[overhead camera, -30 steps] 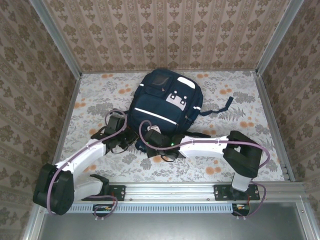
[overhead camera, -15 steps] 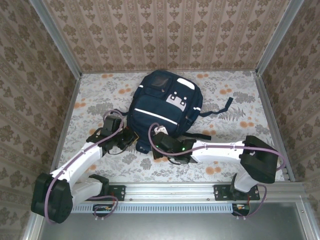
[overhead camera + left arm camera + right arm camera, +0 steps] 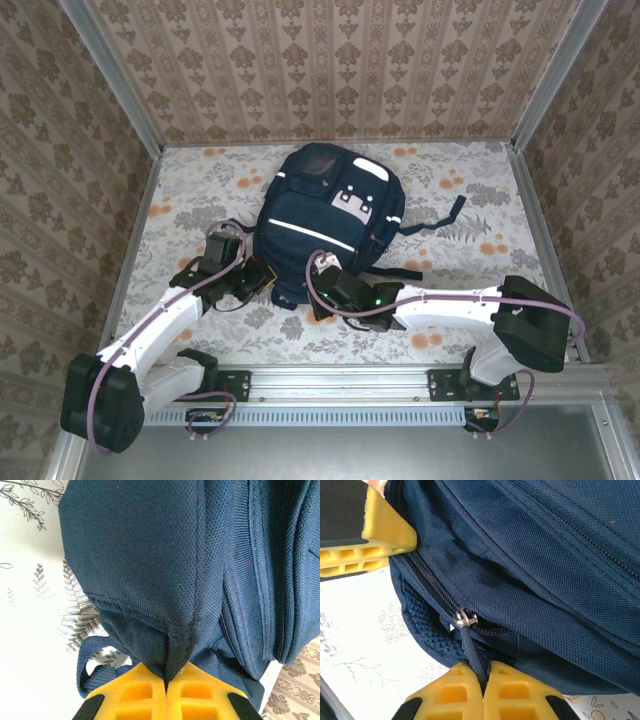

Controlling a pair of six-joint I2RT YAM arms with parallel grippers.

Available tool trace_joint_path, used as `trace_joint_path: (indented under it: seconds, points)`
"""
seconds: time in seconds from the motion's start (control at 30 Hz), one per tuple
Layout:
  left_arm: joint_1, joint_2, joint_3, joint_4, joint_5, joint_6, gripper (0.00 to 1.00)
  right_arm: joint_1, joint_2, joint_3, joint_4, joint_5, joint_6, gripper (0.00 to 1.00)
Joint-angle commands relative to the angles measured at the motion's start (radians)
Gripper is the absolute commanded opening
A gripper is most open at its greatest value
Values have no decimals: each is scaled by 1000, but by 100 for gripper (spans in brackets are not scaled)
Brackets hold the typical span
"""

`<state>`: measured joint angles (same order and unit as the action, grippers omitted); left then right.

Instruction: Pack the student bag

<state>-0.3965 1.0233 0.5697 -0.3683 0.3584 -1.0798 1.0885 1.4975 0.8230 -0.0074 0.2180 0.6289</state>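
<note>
Navy backpack (image 3: 330, 215): flat on the flowered table (image 3: 200, 190), near end at both grippers.
Left gripper (image 3: 166, 677): jaws pressed together, pinching a seam fold (image 3: 175, 640) at the bag's corner; should anchor the fabric taut.
Right gripper (image 3: 481, 672): jaws pinching the zip pull (image 3: 470, 647).
Zip pull: best drawn along the track (image 3: 427, 580), never outward.

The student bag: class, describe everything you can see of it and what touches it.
The student bag is a large navy woven-fabric backpack with white stripes and pale front patches, lying flat, front up, on the floral table, straps trailing right. The left gripper pinches a fabric seam at its near end; the right gripper pinches its zipper pull.
</note>
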Motion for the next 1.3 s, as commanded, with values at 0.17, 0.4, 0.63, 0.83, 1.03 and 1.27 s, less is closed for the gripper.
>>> trace_joint_path:
  seconds: [0.17,0.4,0.63,0.83,1.03,1.27]
  points:
    - [2,-11,22,7,-243,17,0,-45,-99,-121,-39,-148,-50,0]
    - [-34,-18,26,14,-256,8,0,-108,-100,-156,115,-265,0,0]
    - [-54,-22,22,31,-255,-8,0,-164,-36,-211,366,-472,103,8]
    - [-85,-21,30,22,-270,2,0,-168,15,-200,383,-469,136,0]
    - [-78,-20,48,-24,-286,42,50,-140,28,-77,-50,-213,48,0]
    - [-41,-37,105,-58,-256,103,66,-58,47,9,-221,-87,-26,0]
